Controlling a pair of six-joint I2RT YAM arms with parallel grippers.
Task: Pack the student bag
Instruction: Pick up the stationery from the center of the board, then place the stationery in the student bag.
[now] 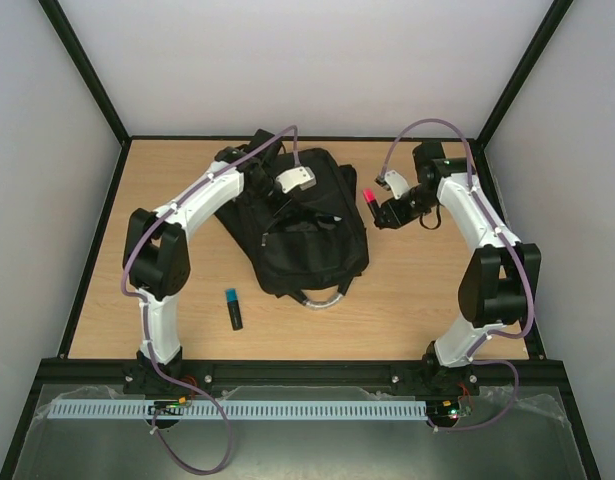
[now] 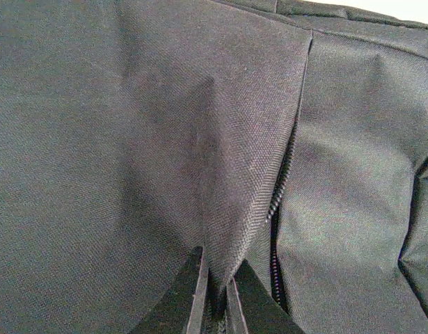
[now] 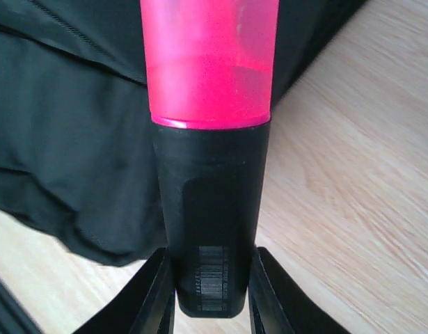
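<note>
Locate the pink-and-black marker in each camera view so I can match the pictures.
Top external: pink-and-black marker right of centre, in the right gripper, just off the right side of the student bag.
Left wrist: not in it; only bag fabric.
Right wrist: marker fills the centre, gripped at the bottom.
Shared landmark: the student bag, seen in all three views.

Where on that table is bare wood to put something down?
Best: the front stretch between the student bag and the right arm. A smaller patch lies left of the left arm. Crowded at the bag's far end, where jaws pinch fabric and hold a pink highlighter.
</note>
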